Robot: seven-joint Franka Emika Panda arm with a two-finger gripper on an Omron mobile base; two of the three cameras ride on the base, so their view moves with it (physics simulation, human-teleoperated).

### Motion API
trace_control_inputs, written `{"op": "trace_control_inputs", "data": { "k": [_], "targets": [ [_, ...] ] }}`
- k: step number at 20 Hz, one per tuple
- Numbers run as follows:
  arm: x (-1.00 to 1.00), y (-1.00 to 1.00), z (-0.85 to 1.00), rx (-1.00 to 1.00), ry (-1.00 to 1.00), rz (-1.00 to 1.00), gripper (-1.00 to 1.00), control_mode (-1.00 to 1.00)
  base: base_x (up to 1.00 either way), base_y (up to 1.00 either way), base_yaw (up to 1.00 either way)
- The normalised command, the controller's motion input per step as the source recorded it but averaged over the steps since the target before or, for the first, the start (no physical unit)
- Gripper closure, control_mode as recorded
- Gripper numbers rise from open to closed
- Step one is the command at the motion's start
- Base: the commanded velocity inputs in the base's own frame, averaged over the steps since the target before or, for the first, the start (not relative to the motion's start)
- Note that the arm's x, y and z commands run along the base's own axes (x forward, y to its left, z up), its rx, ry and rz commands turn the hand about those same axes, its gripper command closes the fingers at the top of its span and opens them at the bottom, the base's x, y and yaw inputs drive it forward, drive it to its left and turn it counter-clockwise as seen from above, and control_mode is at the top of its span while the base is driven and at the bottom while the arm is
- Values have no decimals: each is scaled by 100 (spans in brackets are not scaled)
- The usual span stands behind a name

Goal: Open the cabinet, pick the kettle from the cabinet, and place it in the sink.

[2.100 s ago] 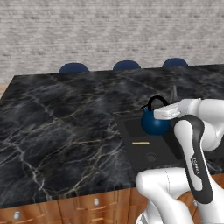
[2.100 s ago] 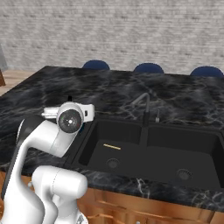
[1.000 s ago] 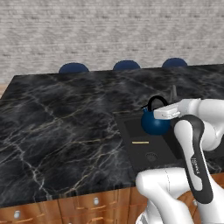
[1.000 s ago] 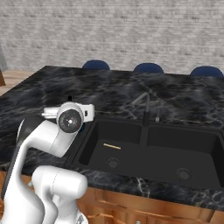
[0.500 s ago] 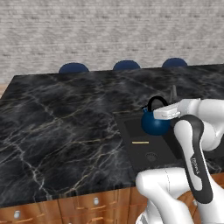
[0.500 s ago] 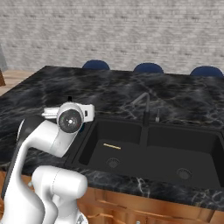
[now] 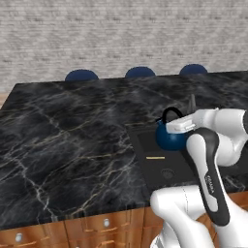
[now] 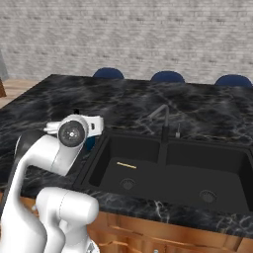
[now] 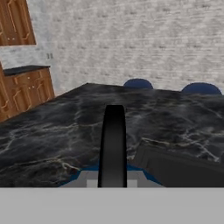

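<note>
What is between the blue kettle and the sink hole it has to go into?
Nothing that shows. The round dark-blue kettle hangs by its black loop handle at the left edge of the dark recessed sink, with open basin beside it. A thin yellow stick lies on the basin floor.

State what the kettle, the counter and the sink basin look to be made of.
Kettle: glossy dark-blue body, probably enamelled metal, with a matte black loop handle. Counter: polished black marble, judging by its pale gold veins. Sink: matte black basin, composite or coated metal; the render leaves it open.
</note>
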Motion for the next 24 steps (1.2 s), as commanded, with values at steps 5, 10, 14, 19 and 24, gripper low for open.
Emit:
{"op": "trace_control_inputs", "data": {
  "k": [5,10,14,19,24],
  "targets": [
    [2,30,0,-19,4,-25,100,-100,0,0,0],
    [0,16,0,-6,5,-24,100,-100,0,0,0],
    [2,3,0,0,12,-22,100,-100,0,0,0],
    [13,0,0,0,17,-31,100,-100,0,0,0],
    [22,-1,-4,0,21,-33,100,-100,0,0,0]
  ]
}}
